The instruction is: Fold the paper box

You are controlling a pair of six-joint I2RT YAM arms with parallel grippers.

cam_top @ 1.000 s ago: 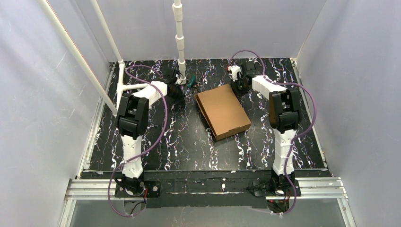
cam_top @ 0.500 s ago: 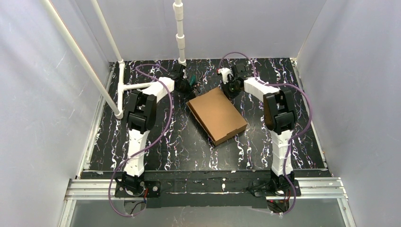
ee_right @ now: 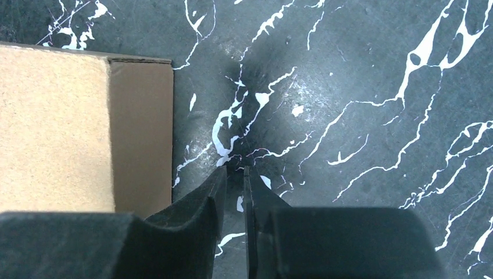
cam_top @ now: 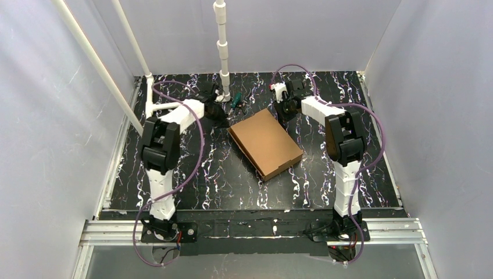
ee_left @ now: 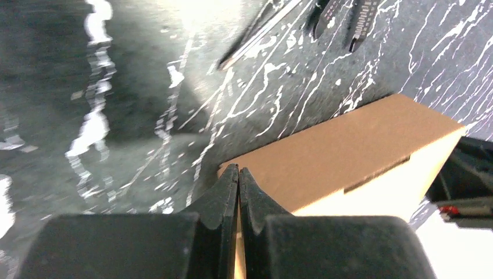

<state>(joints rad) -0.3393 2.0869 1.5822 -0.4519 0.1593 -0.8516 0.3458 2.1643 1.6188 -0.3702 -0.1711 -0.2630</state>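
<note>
Black white-veined table (cam_top: 232,186), pale walls (cam_top: 52,163), paper box (cam_top: 265,142) centred.

Paper box (cam_top: 265,143): one item, plain brown corrugated cardboard, folded up into a shallow rectangular mailer with a smooth, flat top panel. Lies flat on the black, white-veined table (cam_top: 203,174), near the middle and slightly toward the near side. Turned diagonally, long sides running from far left to near right. Side walls low and upright; one wall shows a thin slit.
</note>
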